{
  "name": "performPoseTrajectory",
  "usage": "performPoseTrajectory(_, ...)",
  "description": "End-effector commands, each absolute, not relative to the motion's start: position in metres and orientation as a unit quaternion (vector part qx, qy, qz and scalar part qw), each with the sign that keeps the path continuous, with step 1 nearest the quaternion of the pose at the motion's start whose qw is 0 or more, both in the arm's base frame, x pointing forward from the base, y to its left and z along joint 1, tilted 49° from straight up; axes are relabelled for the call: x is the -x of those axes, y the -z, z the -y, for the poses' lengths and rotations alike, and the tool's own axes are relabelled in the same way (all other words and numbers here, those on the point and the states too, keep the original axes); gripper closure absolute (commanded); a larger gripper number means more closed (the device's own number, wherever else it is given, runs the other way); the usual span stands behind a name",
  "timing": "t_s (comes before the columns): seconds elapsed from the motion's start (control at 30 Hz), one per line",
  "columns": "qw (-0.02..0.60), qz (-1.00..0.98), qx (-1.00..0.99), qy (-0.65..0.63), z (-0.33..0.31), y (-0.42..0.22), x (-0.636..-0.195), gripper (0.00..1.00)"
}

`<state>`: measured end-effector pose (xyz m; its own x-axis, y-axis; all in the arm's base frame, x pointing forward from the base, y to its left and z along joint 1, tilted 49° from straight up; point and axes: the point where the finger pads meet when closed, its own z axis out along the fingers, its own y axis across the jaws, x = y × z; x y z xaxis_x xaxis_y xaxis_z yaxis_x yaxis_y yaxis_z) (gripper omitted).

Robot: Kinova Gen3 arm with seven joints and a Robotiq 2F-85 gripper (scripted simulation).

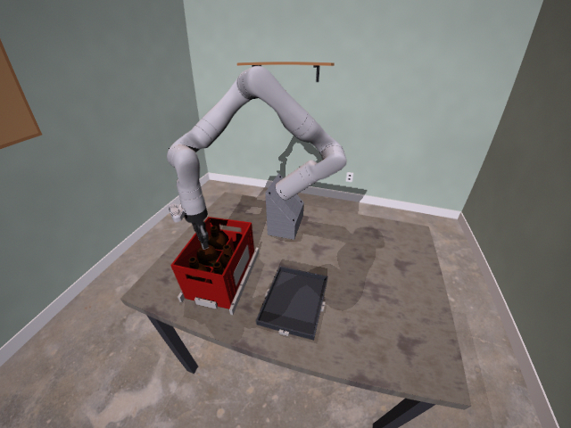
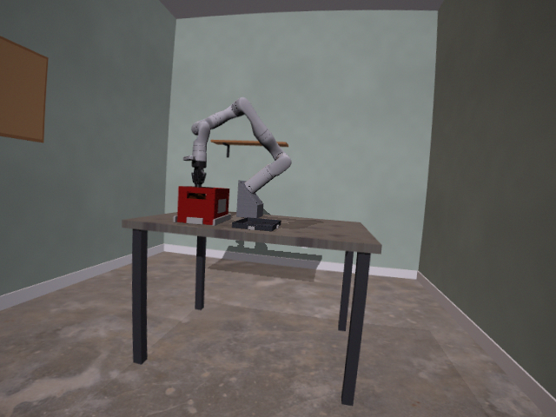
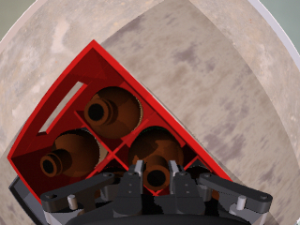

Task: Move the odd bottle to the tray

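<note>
A red crate (image 1: pixel 202 283) (image 2: pixel 210 204) (image 3: pixel 94 52) stands at the table's left side with brown bottles standing in its compartments. My gripper (image 1: pixel 203 242) (image 2: pixel 197 182) (image 3: pixel 156 169) reaches into the crate and is shut on the neck of a brown bottle (image 3: pixel 156 145) just below its opening. Two other brown bottles show in the wrist view, one (image 3: pixel 109 112) behind the held one and one (image 3: pixel 66 157) to its left. More bottle tops (image 1: pixel 202 265) show in the top view. A dark tray (image 1: pixel 293 301) (image 2: pixel 255 222) lies empty to the right of the crate.
The arm's grey base block (image 1: pixel 283 214) (image 2: pixel 248 201) stands behind the tray. Pale strips (image 1: pixel 243 278) lie against the crate's right and front sides. The table's left edge (image 1: pixel 138 285) is close to the crate.
</note>
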<state>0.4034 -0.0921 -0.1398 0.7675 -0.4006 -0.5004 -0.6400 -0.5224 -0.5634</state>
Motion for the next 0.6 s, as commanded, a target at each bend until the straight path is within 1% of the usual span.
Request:
performPoseTrajectory(0.0,0.382,-0.304,0.859,-0.154,0.097,0.137,-0.404,1.0)
performPoseTrajectory(0.57,0.382,-0.304,0.859,-0.154,0.109,0.126,-0.404,1.0)
